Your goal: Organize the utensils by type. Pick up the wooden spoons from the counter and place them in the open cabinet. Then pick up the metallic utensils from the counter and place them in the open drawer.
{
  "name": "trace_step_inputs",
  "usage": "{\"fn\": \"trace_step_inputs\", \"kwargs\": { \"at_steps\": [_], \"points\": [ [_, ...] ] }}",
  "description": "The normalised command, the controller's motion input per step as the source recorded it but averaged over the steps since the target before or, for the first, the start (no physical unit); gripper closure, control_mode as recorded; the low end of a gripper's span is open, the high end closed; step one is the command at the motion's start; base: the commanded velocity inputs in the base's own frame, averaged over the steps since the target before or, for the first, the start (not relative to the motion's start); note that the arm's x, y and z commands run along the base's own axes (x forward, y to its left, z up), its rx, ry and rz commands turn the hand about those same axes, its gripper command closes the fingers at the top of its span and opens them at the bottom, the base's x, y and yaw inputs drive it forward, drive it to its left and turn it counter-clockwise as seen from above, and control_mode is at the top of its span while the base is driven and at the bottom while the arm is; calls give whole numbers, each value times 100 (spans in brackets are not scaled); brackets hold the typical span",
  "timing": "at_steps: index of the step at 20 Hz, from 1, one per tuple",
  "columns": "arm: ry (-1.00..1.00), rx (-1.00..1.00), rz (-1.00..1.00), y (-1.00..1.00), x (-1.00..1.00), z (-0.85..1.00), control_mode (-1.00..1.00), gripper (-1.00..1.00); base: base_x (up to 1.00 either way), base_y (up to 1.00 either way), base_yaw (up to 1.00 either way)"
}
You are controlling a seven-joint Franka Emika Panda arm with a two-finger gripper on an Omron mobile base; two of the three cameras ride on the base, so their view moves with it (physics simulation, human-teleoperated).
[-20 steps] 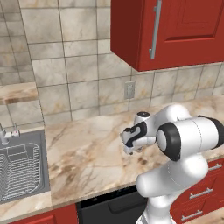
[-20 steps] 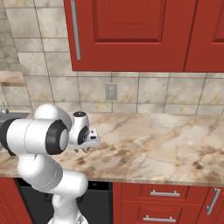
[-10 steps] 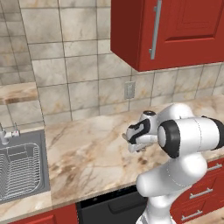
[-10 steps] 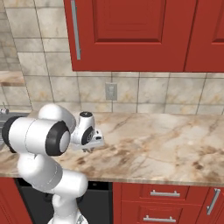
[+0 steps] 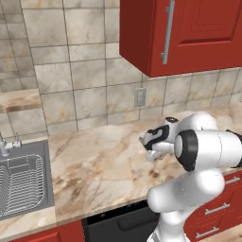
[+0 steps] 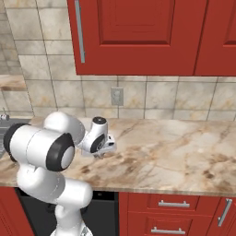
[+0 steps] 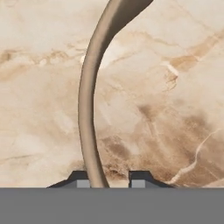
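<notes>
Since a second ago: hand has shifted a little to the right over the worktop in both base views; nothing else in the scene changed place.

Two-finger gripper (image 7: 108, 179) points down over the long beige stone-look counter (image 7: 175, 87) with brown marbled veining. Two small dark fingertips (image 7: 79, 178) rise at the bottom of the hand view, set narrow. Between them runs the slim handle of a pale tan wooden spoon (image 7: 89, 109), right against the left tip, with a gap to the right tip. The grip has not closed on it.

Spoon: smooth, matt, one even tan-grey colour. The handle leads away from the fingers in a long gentle curve and widens toward the bowl at the top edge of the hand view.

Counter: polished look, cloudy cream with rust-brown patches and thin white veins.

Base views: gripper (image 5: 152, 147) (image 6: 104, 148) low over the counter (image 5: 94, 165) (image 6: 175, 156), below the red wall cabinet (image 5: 189, 33) (image 6: 138, 37), panelled door, long grey bar handle.
</notes>
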Motion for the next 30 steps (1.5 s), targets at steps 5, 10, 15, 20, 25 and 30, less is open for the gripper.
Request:
{"fn": "trace_step_inputs", "kwargs": {
  "at_steps": [5,10,15,20,25,30],
  "points": [
    [-16,0,9,0,-18,55,-100,100,0,0,0],
    [-4,0,8,0,-47,67,-100,100,0,0,0],
    [0,0,7,7,-37,86,-100,100,0,0,0],
    [1,0,6,17,-33,87,-100,100,0,0,0],
    [6,-2,6,18,-37,75,-100,100,0,0,0],
    [7,0,5,17,-38,74,-100,100,0,0,0]
  ]
}}
